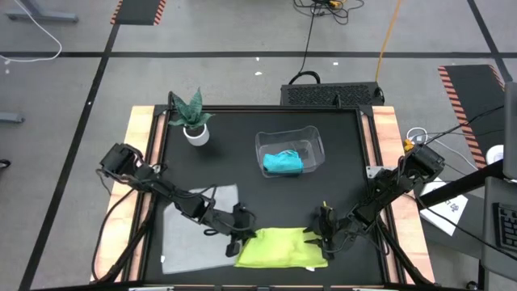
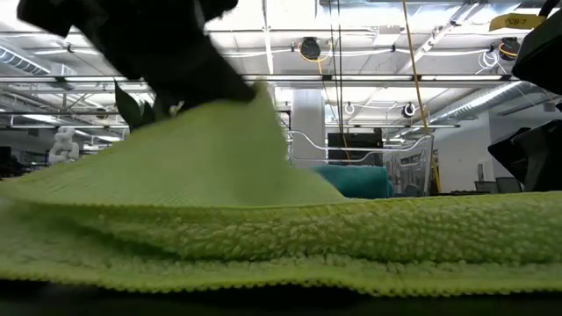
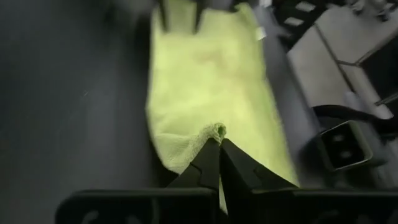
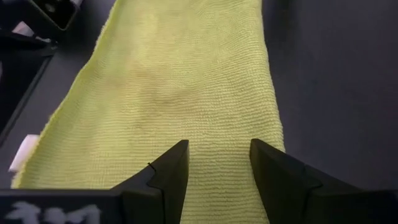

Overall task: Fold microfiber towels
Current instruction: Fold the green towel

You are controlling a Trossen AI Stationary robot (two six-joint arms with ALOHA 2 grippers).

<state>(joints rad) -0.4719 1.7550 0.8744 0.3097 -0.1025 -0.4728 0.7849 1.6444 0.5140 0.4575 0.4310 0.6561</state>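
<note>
The yellow-green towel (image 1: 281, 247) lies folded in a long strip near the table's front edge, and it fills the low view (image 2: 351, 237). My left gripper (image 1: 242, 236) is at its left end, shut on it. My right gripper (image 1: 325, 236) is open over its right end, with the fingers standing above the cloth (image 4: 186, 74). The light grey towel (image 1: 198, 230) lies flat at the front left, under my left arm. The teal towel (image 1: 283, 163) lies bunched inside the clear plastic bin (image 1: 313, 139). My left gripper pinches the middle of the yellow-green towel's left end between its two fingertips. It comes in slanting from the table's left and above. The pinched flap (image 2: 219, 132) is raised off the table in a slope. The remainder of the towel lies flat.
A potted plant (image 1: 194, 121) stands at the table's far left. The clear bin stands at the middle of the far half. Bare black table shows between the bin and the yellow-green towel. Wooden rails (image 1: 386, 137) edge the table on the left and right.
</note>
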